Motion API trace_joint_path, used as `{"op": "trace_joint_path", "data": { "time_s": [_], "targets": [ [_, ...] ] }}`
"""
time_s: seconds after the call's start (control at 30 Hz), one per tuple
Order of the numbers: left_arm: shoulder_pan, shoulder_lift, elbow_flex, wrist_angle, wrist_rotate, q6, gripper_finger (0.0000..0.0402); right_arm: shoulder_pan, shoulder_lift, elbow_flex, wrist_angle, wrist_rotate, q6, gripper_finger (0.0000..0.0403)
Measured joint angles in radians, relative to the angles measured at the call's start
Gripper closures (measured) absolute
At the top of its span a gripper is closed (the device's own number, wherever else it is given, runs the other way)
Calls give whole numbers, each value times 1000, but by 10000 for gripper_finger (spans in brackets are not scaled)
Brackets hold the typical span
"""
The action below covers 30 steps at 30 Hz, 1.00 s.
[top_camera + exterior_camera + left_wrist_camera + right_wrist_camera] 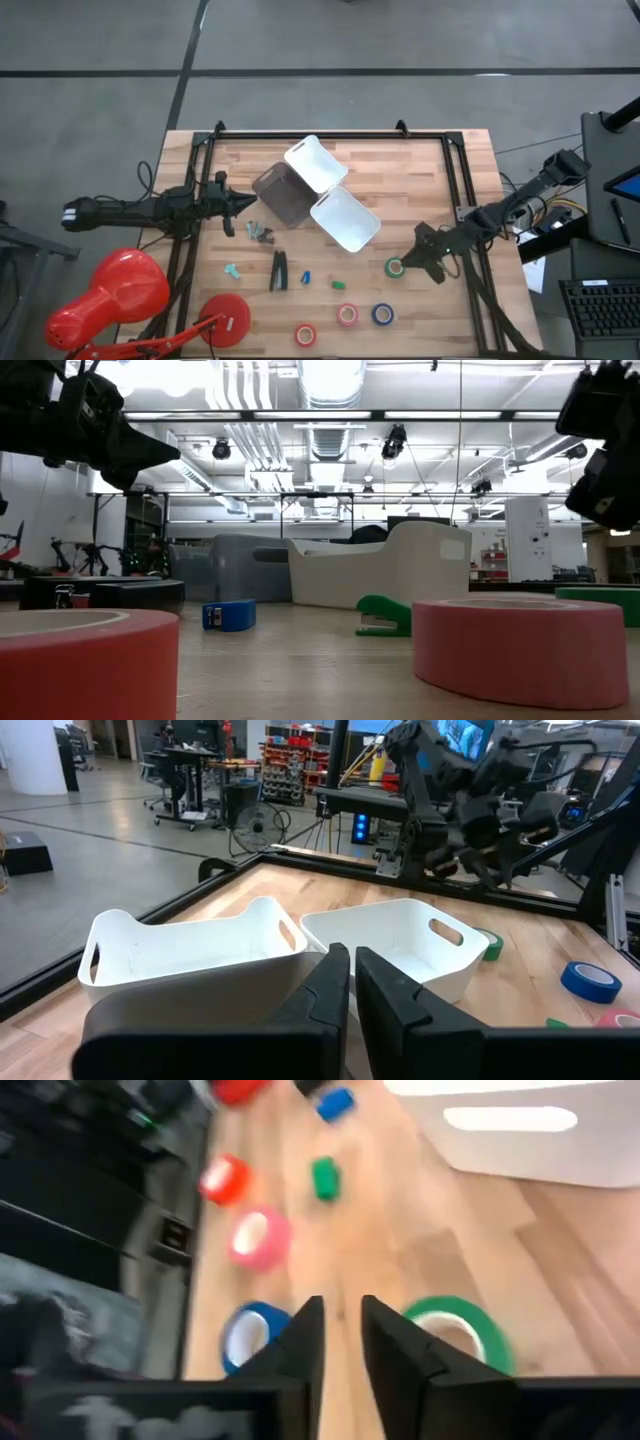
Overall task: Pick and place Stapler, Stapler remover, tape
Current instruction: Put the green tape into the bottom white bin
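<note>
Risk judged nearest the right end effector [340, 1342]: green tape [395, 267] just beside the tips, easily nudged and rolled off along the desk [420, 180] if lowered off-centre. Narrow gap between its fingers, nothing gripped. Stapler [279, 270] farther off, mid-desk, flat, untouched. Farthest, left end effector [352, 982] nearly closed, empty, hovering before the white bins [400, 940].
</note>
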<state>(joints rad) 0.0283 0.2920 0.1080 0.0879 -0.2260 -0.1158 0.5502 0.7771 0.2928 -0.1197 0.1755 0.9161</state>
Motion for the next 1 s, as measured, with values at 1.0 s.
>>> {"op": "trace_joint_path", "data": {
  "time_s": [1.0],
  "targets": [
    [0,0,0,-8,0,0,376,-7,498,261,-245,159,-109,225]
  ]
}}
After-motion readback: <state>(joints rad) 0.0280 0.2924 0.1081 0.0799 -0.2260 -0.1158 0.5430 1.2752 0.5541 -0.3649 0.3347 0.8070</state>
